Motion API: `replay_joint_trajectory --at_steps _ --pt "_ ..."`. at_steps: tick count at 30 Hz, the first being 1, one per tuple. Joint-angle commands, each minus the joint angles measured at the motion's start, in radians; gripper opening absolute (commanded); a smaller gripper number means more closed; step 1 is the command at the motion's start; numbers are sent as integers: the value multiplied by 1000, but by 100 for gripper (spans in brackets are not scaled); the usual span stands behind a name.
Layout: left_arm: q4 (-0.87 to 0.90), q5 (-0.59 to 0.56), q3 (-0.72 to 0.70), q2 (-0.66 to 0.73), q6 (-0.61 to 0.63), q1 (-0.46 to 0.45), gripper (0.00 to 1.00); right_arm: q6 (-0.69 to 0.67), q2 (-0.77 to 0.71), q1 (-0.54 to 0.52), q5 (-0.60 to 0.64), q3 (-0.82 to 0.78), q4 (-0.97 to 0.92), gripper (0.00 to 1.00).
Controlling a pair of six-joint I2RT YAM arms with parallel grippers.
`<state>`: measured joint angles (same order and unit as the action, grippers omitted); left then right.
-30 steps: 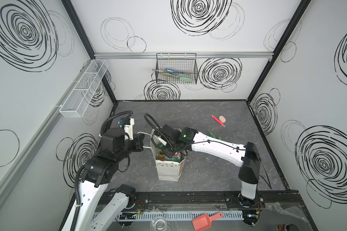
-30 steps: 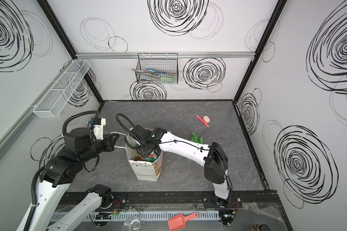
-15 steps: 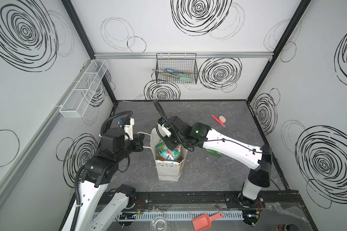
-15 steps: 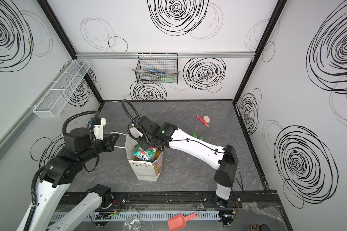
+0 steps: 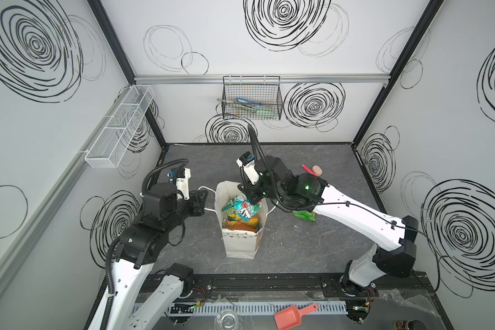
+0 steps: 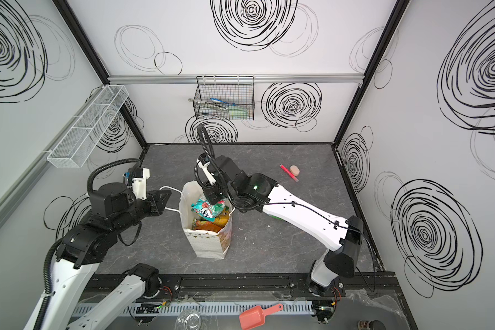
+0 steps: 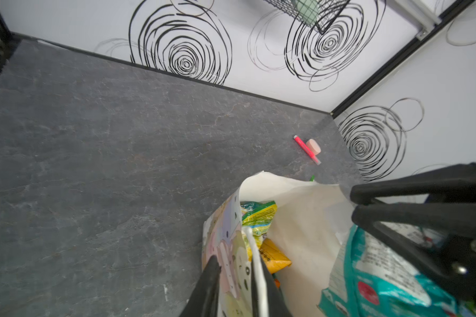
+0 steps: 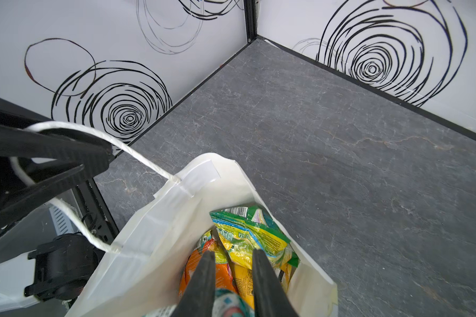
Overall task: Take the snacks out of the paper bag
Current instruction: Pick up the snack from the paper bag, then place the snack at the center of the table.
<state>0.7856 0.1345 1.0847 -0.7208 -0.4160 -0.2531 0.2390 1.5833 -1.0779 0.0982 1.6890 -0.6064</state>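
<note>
The white paper bag (image 5: 240, 243) (image 6: 207, 243) stands upright mid-table with its mouth wide. My right gripper (image 5: 252, 200) (image 8: 231, 254) hangs over the mouth, shut on a teal-white snack packet (image 5: 244, 211) (image 7: 382, 269) lifted above the rim. Green-yellow (image 8: 248, 233) and orange (image 8: 193, 269) snacks lie lower inside. Another green snack (image 5: 305, 215) lies on the table under the right arm. My left gripper (image 5: 203, 200) (image 7: 237, 263) is at the bag's left rim, jaws apart, with the white cord handle (image 8: 99, 137) draped over one finger.
A red pen (image 5: 307, 168) and a pink oval block (image 5: 317, 170) lie at the back right. A black wire basket (image 5: 252, 101) hangs on the back wall, a white mesh shelf (image 5: 120, 128) on the left wall. A coral scoop (image 5: 293, 314) lies off the front rail.
The right gripper rose from deep inside the bag and brought the teal-white packet above the rim. The left jaws parted from the cord handle they were shut on.
</note>
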Motion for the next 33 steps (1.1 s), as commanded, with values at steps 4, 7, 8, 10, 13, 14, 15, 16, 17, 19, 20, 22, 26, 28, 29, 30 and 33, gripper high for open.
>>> replay_joint_trajectory --at_steps 4,7,8,10,13,14,15,16,17,19,20,22,26,28,29,30,33 --pt "-70 28 33 28 1 8 63 4 -29 6 32 120 105 0" --pt "-85 51 66 39 -5 7 72 -7 -27 14 47 173 115 0" --pt "-95 65 75 44 -6 6 74 -9 -28 17 53 188 118 0" --pt "-126 102 96 55 -8 5 77 -16 -33 32 60 214 129 0" --pt "-192 172 123 72 -20 -3 82 -20 -47 67 60 247 140 0" --pt "-220 199 127 79 -38 -6 83 -25 -55 78 65 254 145 0" --pt "-251 229 127 87 -45 -11 84 -28 -65 88 72 258 150 0" --pt "-284 256 124 95 -50 -15 85 -32 -75 97 80 261 155 0" --pt "-322 289 114 105 -63 -21 87 -33 -89 111 89 263 158 0" --pt "-407 353 91 120 -92 -32 89 -35 -118 139 102 259 165 0" --pt "-457 395 74 125 -110 -36 90 -39 -133 156 113 255 166 0" --pt "-542 461 51 131 -145 -43 93 -47 -166 188 138 239 166 0" --pt "-648 553 33 125 -180 -60 100 -26 -259 296 148 146 183 0" --pt "-659 577 36 117 -179 -70 98 0 -303 368 130 97 175 0" --pt "-658 583 38 114 -172 -75 97 14 -325 409 118 69 168 0" --pt "-654 587 41 110 -164 -80 96 25 -347 450 101 37 163 0" --pt "-633 589 37 107 -121 -96 96 57 -412 573 42 -77 162 0"
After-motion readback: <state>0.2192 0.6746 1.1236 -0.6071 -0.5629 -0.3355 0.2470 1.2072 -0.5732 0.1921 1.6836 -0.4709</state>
